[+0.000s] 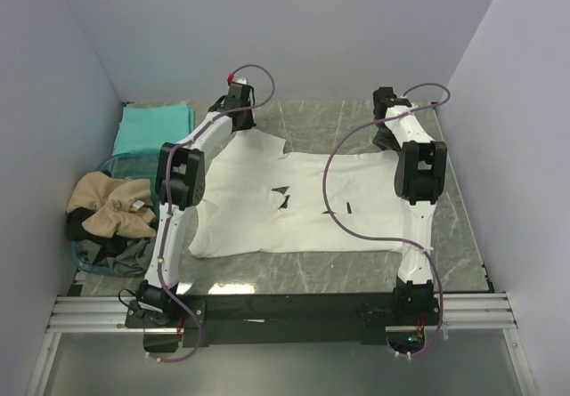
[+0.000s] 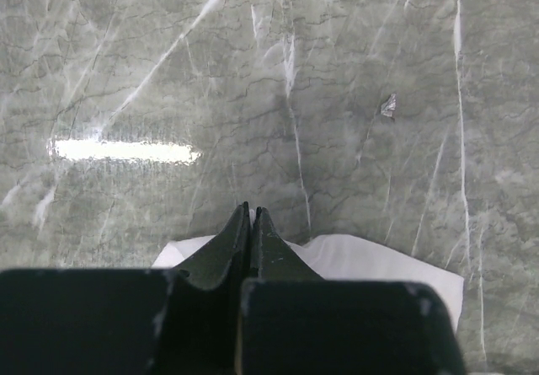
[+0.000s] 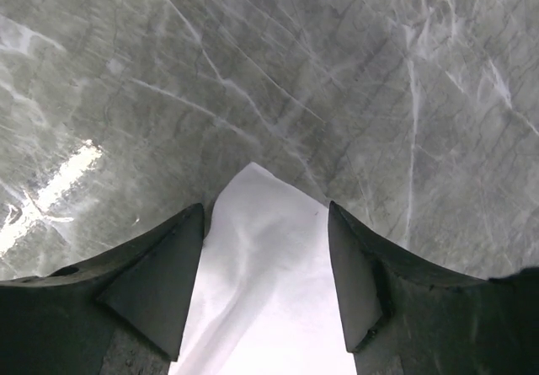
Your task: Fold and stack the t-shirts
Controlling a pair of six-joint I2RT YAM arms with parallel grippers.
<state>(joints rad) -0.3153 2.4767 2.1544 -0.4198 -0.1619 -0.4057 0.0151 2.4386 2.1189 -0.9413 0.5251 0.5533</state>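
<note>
I can't read any writing, number or brand from where I stand. The only printing in sight is a handful of small black marks (image 1: 283, 197) on the chest of the white t-shirt (image 1: 267, 227). They show as dark angular scraps, too small to make out as letters or a logo

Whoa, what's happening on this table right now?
Two robot arms are working on a white t-shirt spread flat on the marble table. Both reach to its far edge: the left gripper has its jaws shut, seemingly pinching the cloth, while the right gripper has its jaws open around a corner. A folded teal t-shirt lies at the far left; a crumpled tan shirt sits in a bin.
</note>
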